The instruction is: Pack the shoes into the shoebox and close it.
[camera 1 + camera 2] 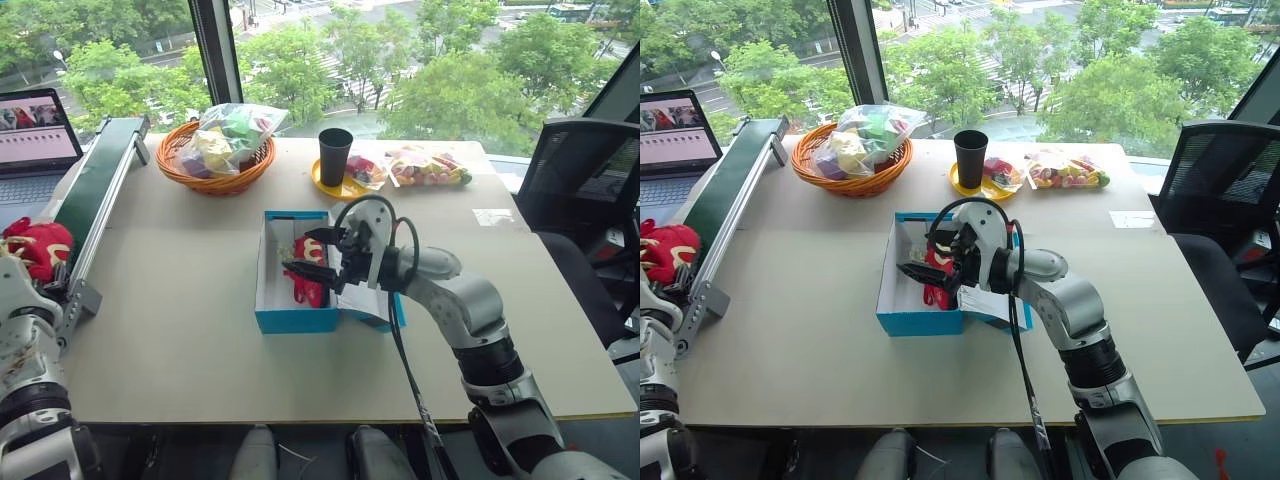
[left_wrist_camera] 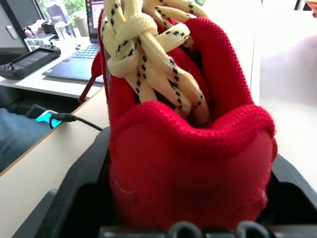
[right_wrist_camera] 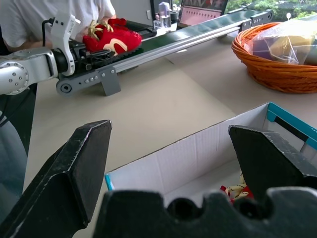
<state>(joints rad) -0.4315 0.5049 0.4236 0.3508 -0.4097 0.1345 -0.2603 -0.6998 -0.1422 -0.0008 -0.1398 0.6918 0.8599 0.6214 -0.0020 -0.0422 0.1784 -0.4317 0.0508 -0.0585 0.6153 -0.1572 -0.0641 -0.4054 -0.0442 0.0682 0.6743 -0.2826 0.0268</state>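
Note:
The blue shoebox (image 1: 295, 320) stands open in the middle of the table, its lid (image 1: 372, 303) folded out to the right. One red shoe (image 1: 308, 285) lies inside it. My right gripper (image 1: 300, 252) hovers just over the box, pointing left, fingers open with nothing between them. At the far left, by the near end of the conveyor, my left gripper (image 1: 40, 262) is shut on the other red shoe (image 1: 35, 243). In the left wrist view this shoe (image 2: 190, 163) sits wedged between the black fingers, cream laces uppermost.
A green conveyor belt (image 1: 100, 190) runs along the table's left edge. An orange basket (image 1: 215, 160) of snack bags, a black cup (image 1: 335, 155) on a yellow plate and another snack bag (image 1: 430, 165) sit at the back. An office chair (image 1: 585, 190) stands right.

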